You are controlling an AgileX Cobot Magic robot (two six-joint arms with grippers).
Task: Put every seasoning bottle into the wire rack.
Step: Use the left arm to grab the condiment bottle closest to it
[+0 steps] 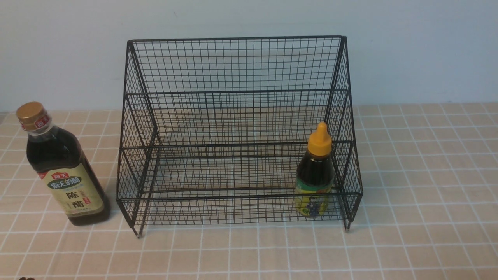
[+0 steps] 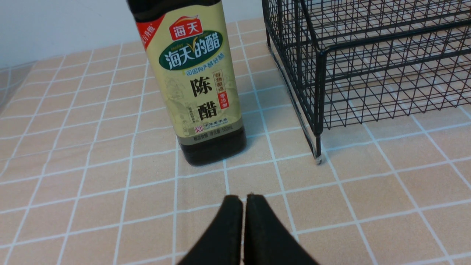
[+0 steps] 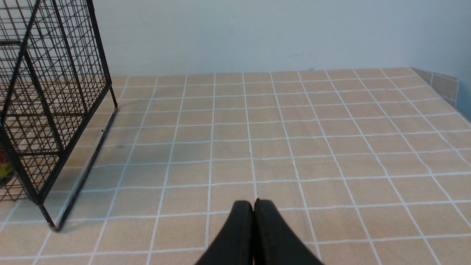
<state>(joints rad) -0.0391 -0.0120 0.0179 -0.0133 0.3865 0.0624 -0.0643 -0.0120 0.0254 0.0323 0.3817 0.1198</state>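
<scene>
A big black wire rack [image 1: 233,197] is set on the tiled surface [image 1: 428,202], close to the pale wall [image 1: 428,46]; two steps are seen in it, a low one at the front and a higher one behind; the short bottle [image 1: 316,175] with the orange pointed cap is stood upright on the low front step, at the rack's right end, close to the side wires; the tall bottle [image 1: 64,171] with the gold cap is stood upright on the surface, outside the rack, just beside its left side, and is touched by nothing; dark liquid is seen in both bottles; the left tool [image 2: 244,200] is pressed together, with nothing pinched, and is held low over the surface, pointed at the tall bottle but apart from it; the right tool [image 3: 253,206] is pressed together too, with nothing pinched, and is held over the tiles to the right of the rack, well apart from it.
</scene>
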